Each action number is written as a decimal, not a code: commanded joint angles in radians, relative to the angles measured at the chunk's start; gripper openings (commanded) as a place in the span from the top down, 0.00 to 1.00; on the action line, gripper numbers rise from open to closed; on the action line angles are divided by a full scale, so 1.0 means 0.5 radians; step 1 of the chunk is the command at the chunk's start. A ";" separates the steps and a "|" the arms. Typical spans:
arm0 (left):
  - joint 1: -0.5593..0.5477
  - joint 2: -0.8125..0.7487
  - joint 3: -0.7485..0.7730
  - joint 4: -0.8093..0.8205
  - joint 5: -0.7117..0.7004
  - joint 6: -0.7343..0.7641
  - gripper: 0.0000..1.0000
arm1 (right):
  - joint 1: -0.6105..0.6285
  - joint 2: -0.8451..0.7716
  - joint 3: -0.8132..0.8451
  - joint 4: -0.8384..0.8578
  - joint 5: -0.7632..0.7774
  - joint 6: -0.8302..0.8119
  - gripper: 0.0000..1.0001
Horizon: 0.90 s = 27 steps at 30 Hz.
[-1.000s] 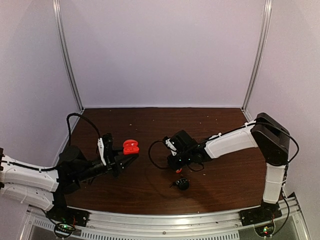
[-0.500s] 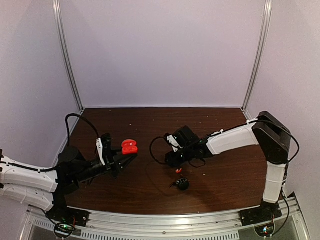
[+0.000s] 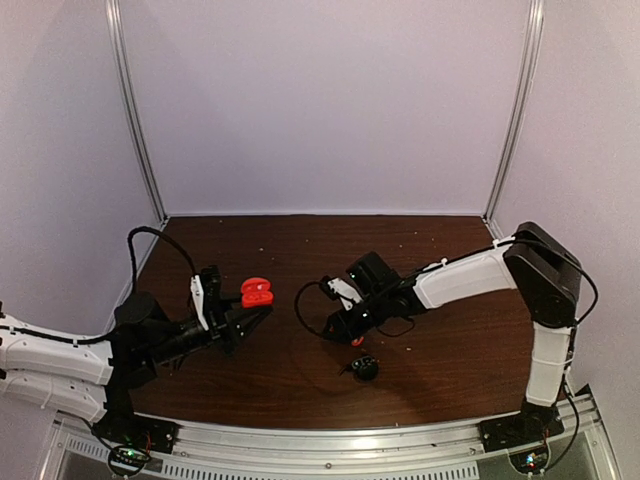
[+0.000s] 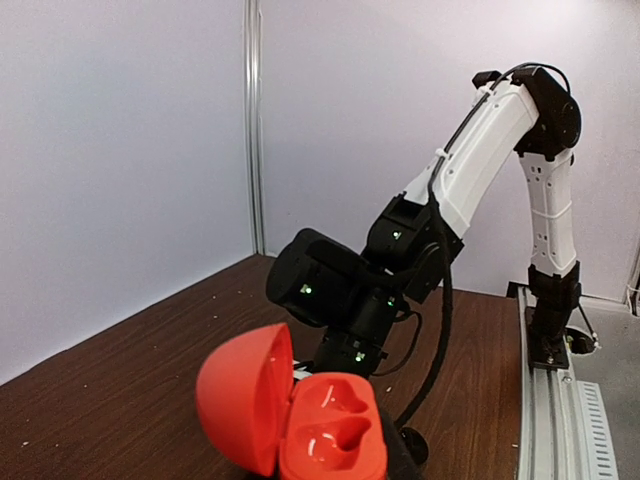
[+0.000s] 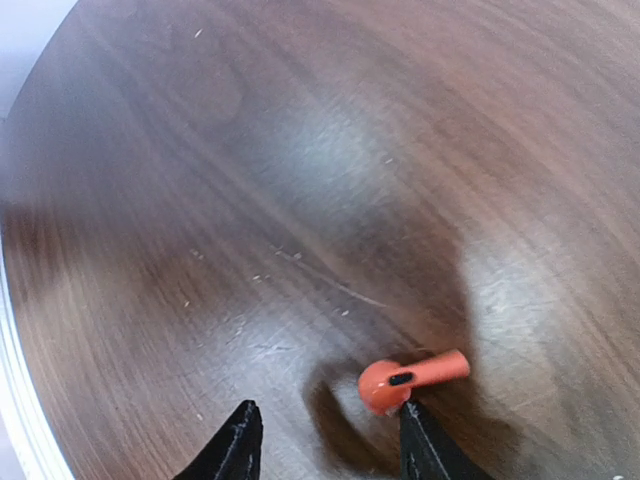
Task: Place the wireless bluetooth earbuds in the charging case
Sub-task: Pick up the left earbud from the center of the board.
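Over central tabletop (image 5: 300, 150), right claw (image 5: 325, 440) gapes by orange earbud (image 5: 410, 375); left claw (image 3: 252, 315) grips red case (image 4: 300, 415).

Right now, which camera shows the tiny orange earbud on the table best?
The right wrist view: the small red-orange plastic earbud lies large and clear on the brown wooden table, beside the right claw. The top view shows only an orange speck below the right arm. The left wrist view does not show it.
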 commanded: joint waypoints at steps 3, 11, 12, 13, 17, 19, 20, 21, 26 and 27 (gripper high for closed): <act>0.021 -0.044 -0.019 0.027 -0.034 0.036 0.99 | 0.103 0.061 0.058 0.011 -0.183 0.008 0.53; 0.048 -0.075 0.021 -0.062 -0.016 0.003 0.99 | 0.139 0.156 0.363 -0.159 -0.204 -0.207 0.54; 0.053 -0.082 0.032 -0.097 -0.008 -0.002 0.98 | 0.139 0.146 0.435 -0.239 -0.167 -0.296 0.54; 0.056 -0.096 0.039 -0.119 0.001 -0.003 0.98 | 0.139 0.126 0.479 -0.329 -0.110 -0.390 0.54; 0.077 -0.155 0.027 -0.138 0.013 -0.023 0.98 | 0.090 0.030 0.559 -0.557 0.156 -0.744 0.54; 0.087 -0.181 0.023 -0.141 0.011 -0.027 0.98 | 0.046 0.005 0.579 -0.652 0.236 -0.906 0.53; 0.090 -0.187 0.021 -0.142 0.009 -0.030 0.98 | 0.022 -0.004 0.574 -0.670 0.270 -0.965 0.52; 0.094 -0.186 0.022 -0.143 0.012 -0.030 0.98 | -0.003 -0.003 0.578 -0.681 0.301 -0.994 0.52; 0.107 -0.186 0.055 -0.192 0.036 -0.018 0.98 | -0.065 0.060 0.565 -0.748 0.285 -1.096 0.52; 0.106 -0.191 0.059 -0.202 0.033 -0.020 0.98 | -0.100 0.067 0.564 -0.739 0.316 -1.033 0.52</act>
